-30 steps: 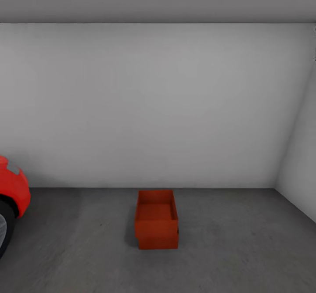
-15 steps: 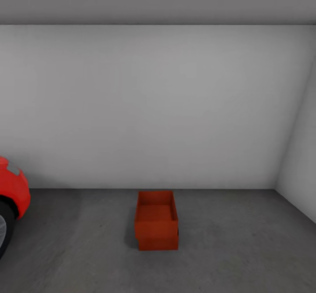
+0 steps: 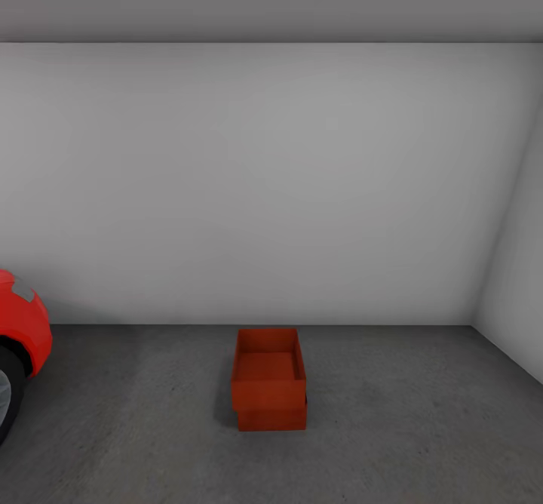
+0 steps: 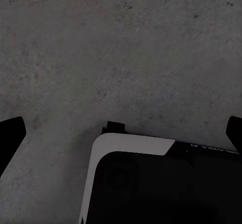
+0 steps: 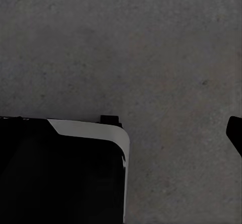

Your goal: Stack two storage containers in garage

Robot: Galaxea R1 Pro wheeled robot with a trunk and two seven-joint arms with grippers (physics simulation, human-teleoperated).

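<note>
A: Left gripper (image 4: 121, 128): we see both black fingertips (image 4: 11, 133) at opposite edges of the left wrist view, spread wide, nothing between them. It hangs over bare concrete floor (image 4: 126, 48), pointing down, with the robot's base (image 4: 151, 183), black with a white rim, beneath the camera.

B: Right gripper?

A: We see one dark fingertip (image 5: 236, 133) at the edge of the right wrist view. The other finger is at the opposite edge, black against the black base, so the gripper is spread wide. Nothing visible between the fingers. Same mottled grey floor under it, and the base corner too.

B: Containers?

A: In the head view, the two storage containers (image 3: 269, 379) are stacked, one seated on the other, upper rim open. The lower one (image 3: 271, 417) sits on the floor, centred ahead of us, long side running away from us toward the back wall (image 3: 271, 187). The stack stands off that wall, with a strip of floor between.

B: Room around it?

A: Open concrete on both sides of the stack. Red car (image 3: 21, 338) at the left edge, nose and a wheel showing, well apart from the stack. Side wall (image 3: 520, 300) meets the floor at right, also well apart.
</note>
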